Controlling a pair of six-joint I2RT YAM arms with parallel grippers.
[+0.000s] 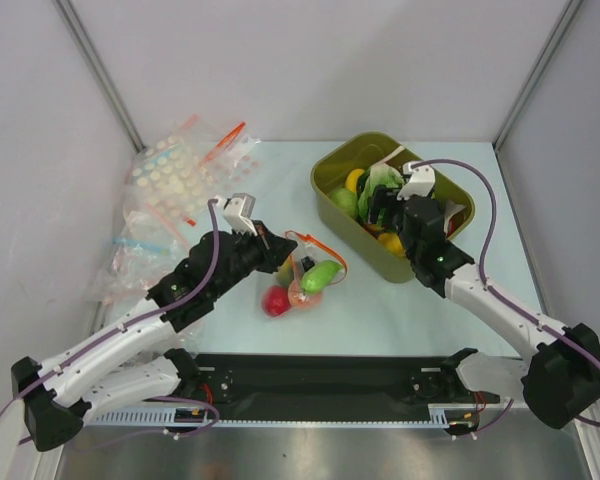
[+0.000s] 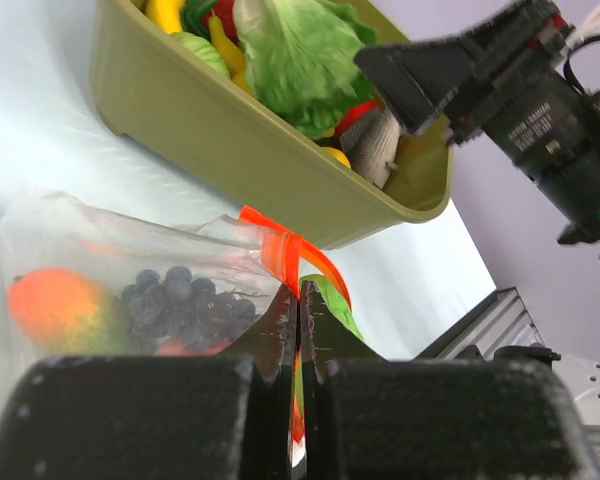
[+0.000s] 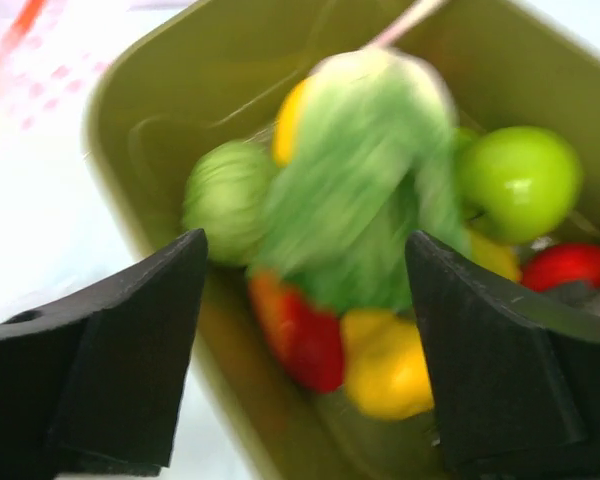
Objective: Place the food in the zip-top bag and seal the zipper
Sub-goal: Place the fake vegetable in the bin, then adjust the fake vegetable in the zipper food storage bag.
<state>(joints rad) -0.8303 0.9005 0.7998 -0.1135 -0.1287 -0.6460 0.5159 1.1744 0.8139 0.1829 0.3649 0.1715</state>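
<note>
1. When we look down from the top, we see a pale blue table [image 1: 380,310] with plain grey walls [image 1: 330,60] behind it and at both sides.
2. At the back left of the table lies a heap of clear bags [image 1: 165,195]. Some have white dots, and we see red strips and a blue strip on them.
3. An olive-green tub [image 1: 325,195] sits at the back right. It holds food [image 1: 352,180]: a leafy green lettuce [image 2: 300,60], a green apple [image 3: 520,180], and red and yellow pieces.
4. The zip-top bag [image 1: 302,285] lies on the table near the middle, just left of the tub and not touching it. Red, green and peach food shows through it. From the left wrist we also see dark grapes [image 2: 180,300] and an orange fruit [image 2: 50,305] inside the thin plastic.
5. The zipper [image 1: 325,252] curls in a red-orange loop at the end of the bag next to the tub.
6. Our left arm reaches well above the table from the near left corner toward the middle. The left gripper [image 1: 278,252] is at the bag's mouth, and its fingers are pressed tight together with the zipper pinched between them.
7. Our right arm bends up from the near right corner to the tub. The right gripper [image 1: 382,205] hangs over the tub and points nearly level across it. Its fingers [image 3: 130,350] are spread wide and hold nothing, and the lettuce looks blurry below them.
</note>
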